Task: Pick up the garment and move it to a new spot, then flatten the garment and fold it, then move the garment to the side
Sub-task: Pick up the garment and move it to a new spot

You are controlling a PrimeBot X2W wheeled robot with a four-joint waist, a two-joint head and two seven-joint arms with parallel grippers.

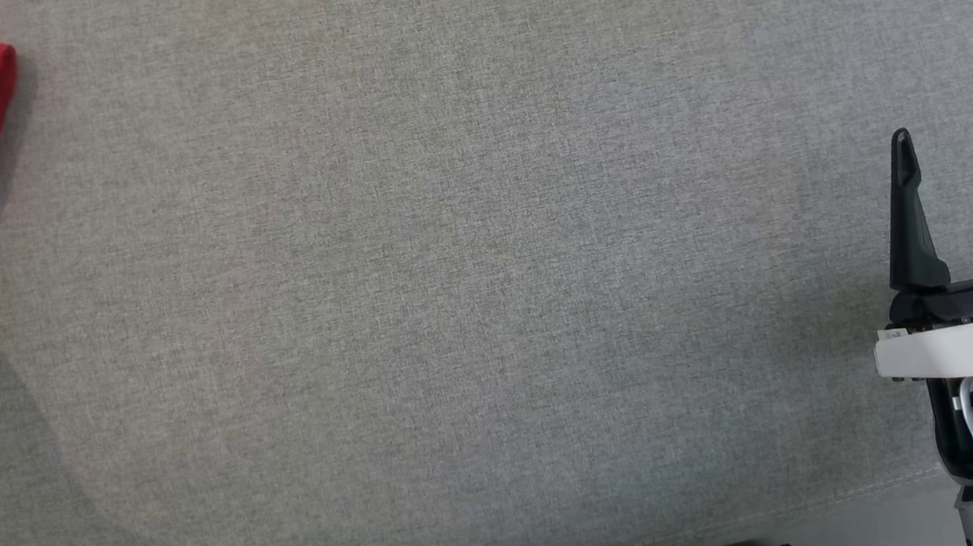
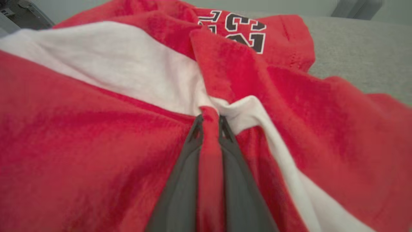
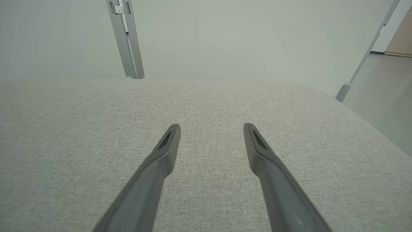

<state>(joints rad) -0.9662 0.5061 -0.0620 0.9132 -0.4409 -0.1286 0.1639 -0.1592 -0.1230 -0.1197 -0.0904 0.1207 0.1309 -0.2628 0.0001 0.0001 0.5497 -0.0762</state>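
Left wrist view: one red-and-white fleece garment; left gripper pinched closed on a red fold.
Right gripper: two fingers wide apart, empty.

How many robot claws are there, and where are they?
2. The left gripper is shut on a fold of the red garment; the right gripper is open over the grey fabric surface, at the head view's lower right.

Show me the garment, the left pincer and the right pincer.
garment [image 2: 96, 145]: left wrist view, on its red cloth.
left pincer [image 2: 210, 122]: left wrist view, midway between its fingertips.
right pincer [image 1: 945, 133]: head view, midway between its fingertips.
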